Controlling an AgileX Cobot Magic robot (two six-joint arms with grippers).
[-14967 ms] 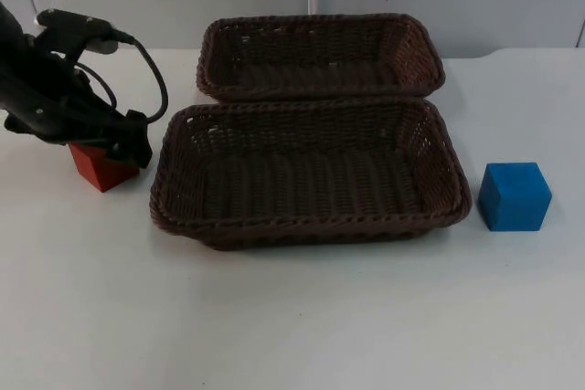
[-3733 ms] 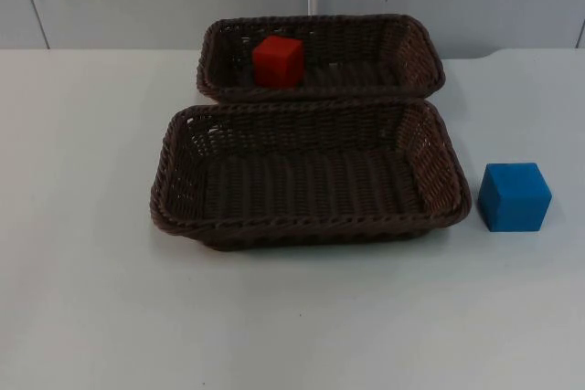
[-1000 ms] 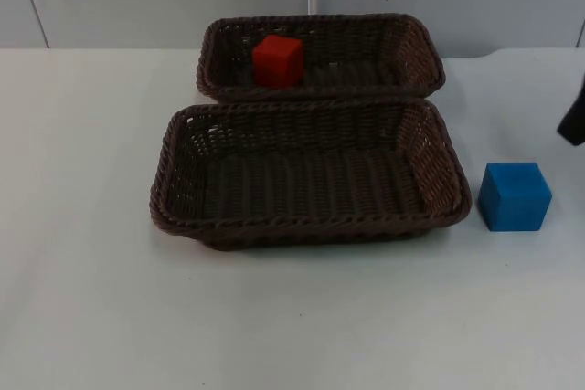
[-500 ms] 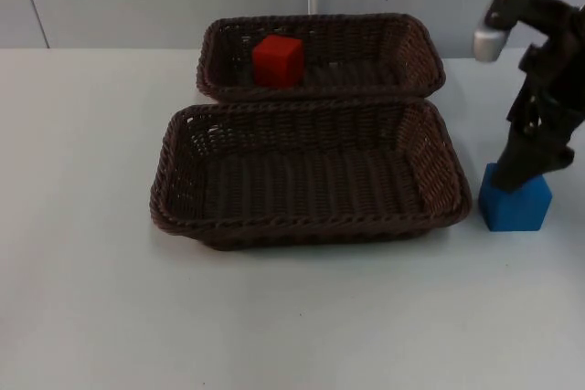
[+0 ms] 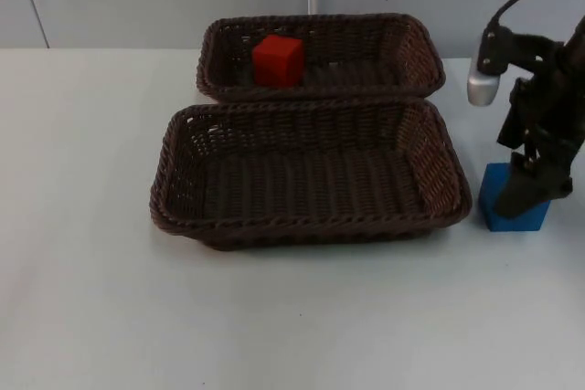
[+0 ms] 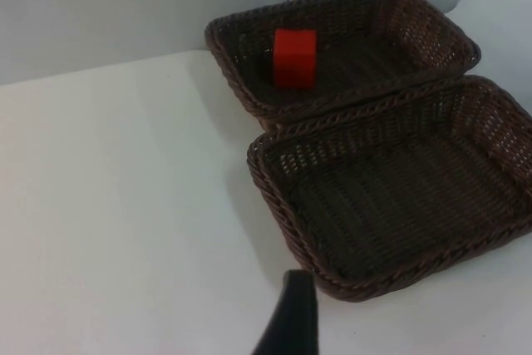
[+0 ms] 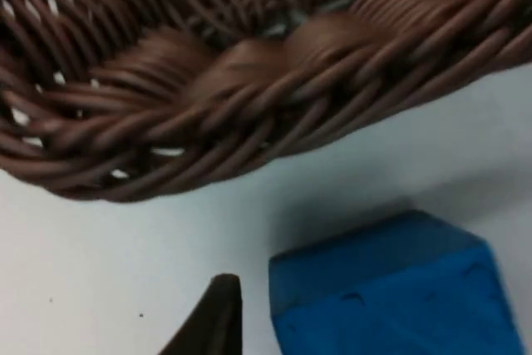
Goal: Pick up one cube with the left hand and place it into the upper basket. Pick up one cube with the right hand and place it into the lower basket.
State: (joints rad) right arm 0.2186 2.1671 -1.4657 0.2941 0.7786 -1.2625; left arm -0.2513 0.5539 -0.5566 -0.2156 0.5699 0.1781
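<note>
- Left gripper (image 6: 291, 322): waits well clear of the lower basket (image 5: 183, 216), off its left end; one fingertip shows in the left wrist view, and its finger state cannot be told.
- Red cube (image 5: 277, 60): rests inside the upper basket (image 5: 420, 52), which sits directly behind the lower basket. The left-hand half of the task looks complete.
- Lower basket: holds no cube.
- Blue cube (image 5: 512, 216): stands on the table (image 5: 91, 299) just beside the lower basket's right end, apart from the rim.
- Right gripper (image 5: 528, 191): sits directly over the blue cube, fingers pointing down. In the right wrist view one fingertip (image 7: 212, 318) stands just left of the cube, not touching. The gripper is open.
- Key relation: the blue cube lies straight below the right gripper, so the pick calls for a short descent and closure, then a carry leftward over the basket rim.
</note>
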